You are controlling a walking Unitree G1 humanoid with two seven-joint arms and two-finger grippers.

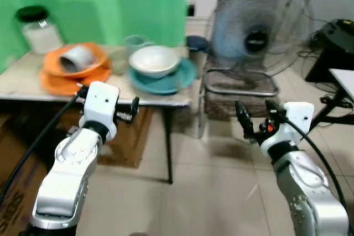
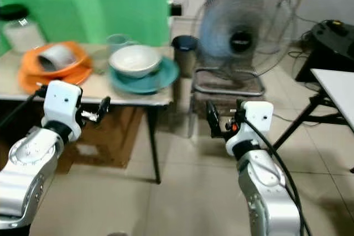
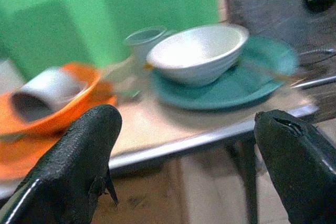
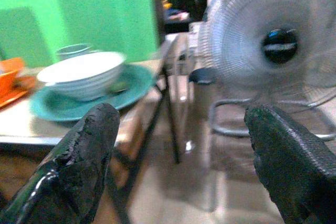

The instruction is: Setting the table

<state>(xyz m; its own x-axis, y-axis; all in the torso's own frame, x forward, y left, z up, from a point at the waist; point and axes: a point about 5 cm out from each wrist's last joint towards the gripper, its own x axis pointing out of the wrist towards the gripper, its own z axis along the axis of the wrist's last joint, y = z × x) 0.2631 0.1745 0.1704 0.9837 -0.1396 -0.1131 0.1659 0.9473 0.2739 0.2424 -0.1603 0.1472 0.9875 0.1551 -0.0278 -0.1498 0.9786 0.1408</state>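
Both grippers are hanging spread apart and empty — left gripper [image 3: 184, 166] facing the white bowl [image 1: 154, 60] on its teal plate [image 1: 185, 78], right gripper [image 4: 181, 166] beside the fan [image 1: 255, 31].

A large electric fan [image 1: 255, 34] stands at 1 o'clock on a metal-framed chair [image 1: 239, 89]. A lidded glass jar [image 1: 38, 29] sits at 10 o'clock before the green wall [image 1: 110, 4]. A cardboard box [image 1: 124, 136] lies under the table. Black equipment [image 1: 337, 42] with cables sits at 3 o'clock on the tiled floor [image 1: 210, 192].
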